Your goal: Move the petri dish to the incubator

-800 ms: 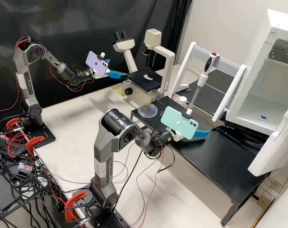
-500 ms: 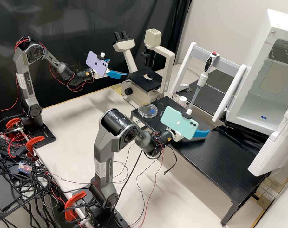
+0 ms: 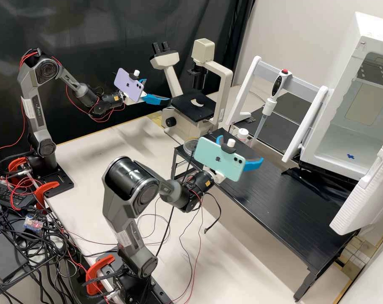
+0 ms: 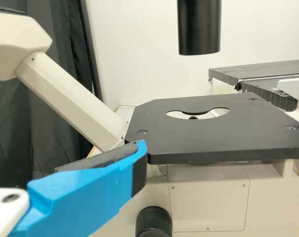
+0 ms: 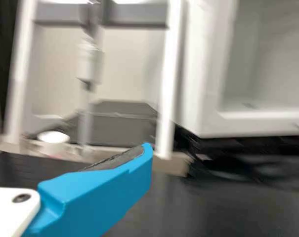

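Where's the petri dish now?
High view: the petri dish is on the black stand, at its left end, near the microscope, partly behind the mint phone.

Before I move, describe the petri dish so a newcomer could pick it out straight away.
Find the long, low black table next to the cream microscope. The petri dish sits at its microscope end, partly behind the mint-green phone in the high view. It is clear, round and flat, unlike the taller white-lidded pot nearby.

So your petri dish (image 3: pixel 189 146) sits at the low table (image 3: pixel 280 207)'s left end, microscope (image 3: pixel 174 121) behind, incubator (image 3: pixel 318 154) off right.
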`<state>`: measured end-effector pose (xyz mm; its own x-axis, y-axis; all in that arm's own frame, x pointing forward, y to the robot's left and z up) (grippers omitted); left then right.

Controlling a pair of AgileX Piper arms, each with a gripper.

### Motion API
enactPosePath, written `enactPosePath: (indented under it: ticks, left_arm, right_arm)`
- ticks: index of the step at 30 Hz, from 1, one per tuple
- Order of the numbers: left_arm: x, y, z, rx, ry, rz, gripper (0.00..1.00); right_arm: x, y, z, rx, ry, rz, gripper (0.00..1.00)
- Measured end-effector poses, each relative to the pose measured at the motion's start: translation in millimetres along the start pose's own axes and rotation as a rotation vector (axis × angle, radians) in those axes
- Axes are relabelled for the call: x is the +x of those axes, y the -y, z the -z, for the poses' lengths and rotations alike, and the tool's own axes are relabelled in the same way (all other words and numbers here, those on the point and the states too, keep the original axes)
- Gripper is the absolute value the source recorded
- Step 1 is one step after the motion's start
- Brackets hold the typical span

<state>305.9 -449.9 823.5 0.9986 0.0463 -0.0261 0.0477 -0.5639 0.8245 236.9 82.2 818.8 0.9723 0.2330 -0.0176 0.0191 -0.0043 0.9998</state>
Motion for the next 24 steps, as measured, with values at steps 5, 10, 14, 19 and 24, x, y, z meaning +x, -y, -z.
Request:
enactPosePath:
  ticks: [5,10,14,19,24]
  left_arm:
    - [0,0.0,0,0.000,0.000,0.000,1.00]
    - [0,0.0,0,0.000,0.000,0.000,1.00]
    - [0,0.0,0,0.000,0.000,0.000,1.00]
    - [0,0.0,0,0.000,0.000,0.000,1.00]
    - [0,0.0,0,0.000,0.000,0.000,1.00]
  right_arm:
    - [-11,26,26,-0.034,-0.121,0.097,1.00]
    - [-15,52,36,-0.090,-0.165,0.185,1.00]
    - [-14,73,34,-0.108,-0.141,0.246,1.00]
    - [-11,85,28,-0.117,-0.112,0.288,1.00]
    - [-4,89,19,-0.119,-0.076,0.294,1.00]
